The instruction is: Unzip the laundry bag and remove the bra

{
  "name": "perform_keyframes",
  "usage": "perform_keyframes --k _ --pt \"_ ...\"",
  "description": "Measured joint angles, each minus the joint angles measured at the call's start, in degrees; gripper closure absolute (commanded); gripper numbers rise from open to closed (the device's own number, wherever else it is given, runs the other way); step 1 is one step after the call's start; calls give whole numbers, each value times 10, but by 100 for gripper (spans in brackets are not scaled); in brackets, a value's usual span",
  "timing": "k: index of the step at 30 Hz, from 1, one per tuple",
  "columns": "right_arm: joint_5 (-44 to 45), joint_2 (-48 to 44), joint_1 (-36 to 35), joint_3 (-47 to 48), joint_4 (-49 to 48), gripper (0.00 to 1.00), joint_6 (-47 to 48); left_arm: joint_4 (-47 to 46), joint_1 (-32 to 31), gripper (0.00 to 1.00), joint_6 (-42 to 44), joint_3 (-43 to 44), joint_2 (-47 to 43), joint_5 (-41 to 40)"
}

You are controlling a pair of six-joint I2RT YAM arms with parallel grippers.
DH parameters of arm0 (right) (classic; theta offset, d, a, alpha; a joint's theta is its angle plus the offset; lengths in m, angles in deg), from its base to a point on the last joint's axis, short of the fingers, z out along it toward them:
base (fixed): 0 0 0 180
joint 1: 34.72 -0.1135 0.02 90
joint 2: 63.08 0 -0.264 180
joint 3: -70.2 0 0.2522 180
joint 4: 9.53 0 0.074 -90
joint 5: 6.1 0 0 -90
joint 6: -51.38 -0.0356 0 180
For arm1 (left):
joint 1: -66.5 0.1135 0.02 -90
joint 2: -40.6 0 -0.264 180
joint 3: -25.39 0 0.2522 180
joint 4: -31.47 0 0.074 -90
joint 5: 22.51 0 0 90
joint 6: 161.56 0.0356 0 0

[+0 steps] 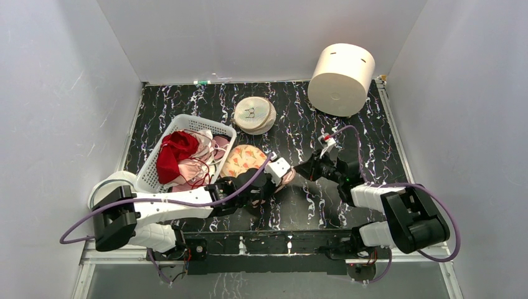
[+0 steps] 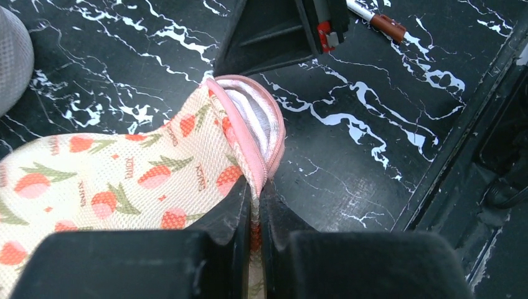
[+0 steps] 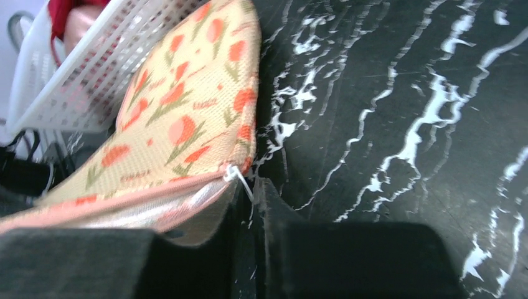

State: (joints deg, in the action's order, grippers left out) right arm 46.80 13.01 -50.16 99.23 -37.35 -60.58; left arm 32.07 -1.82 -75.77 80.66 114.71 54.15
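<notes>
Flat padded laundry bag (image 1: 246, 159), flower-print mesh, pink trim, pale ribbed lining; on black marbled table (image 1: 373, 143) beside white lattice basket (image 1: 199, 119); left gripper (image 2: 256, 190) pinches trim; right gripper (image 3: 252, 199) closed on white pull tie (image 3: 235, 174)

laundry bag (image 1: 245, 159): flat padded pouch, peach-cream with an orange-red flower print and pink edge trim.
place: lay on the dark marbled table (image 1: 373, 143), just beside the white basket (image 1: 149, 165).
zip (image 2: 235, 128): pink, parted at one rounded end.
inside: pale, silvery ribbed material showed through the gap.
zip end: carried a small white tie (image 3: 239, 177).
bra: could not be told apart from the lining.
</notes>
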Motion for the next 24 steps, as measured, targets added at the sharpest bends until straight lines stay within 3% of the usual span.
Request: perform_keyframes --k 2,5,9,13,16,18,20,24 --pt "30 -4 0 9 30 68 -1 -11 0 100 -15 1 17 -2" --pt "116 -28 10 33 118 54 -7 -17 -2 100 -35 16 56 -2" --pt "196 -117 53 50 225 32 -24 -21 -3 100 -52 47 115 1" --pt "254 -208 86 80 320 22 -21 -32 -4 100 -60 61 147 10" --pt "268 -229 87 115 370 15 -7 -38 -4 100 -62 75 170 21" --pt "266 -228 87 133 395 6 1 -39 -4 98 -61 84 183 31" --pt "255 -227 87 144 415 2 8 -39 -4 93 -58 96 196 42" --pt "222 -228 87 146 421 2 10 -32 -4 61 -47 116 213 57"
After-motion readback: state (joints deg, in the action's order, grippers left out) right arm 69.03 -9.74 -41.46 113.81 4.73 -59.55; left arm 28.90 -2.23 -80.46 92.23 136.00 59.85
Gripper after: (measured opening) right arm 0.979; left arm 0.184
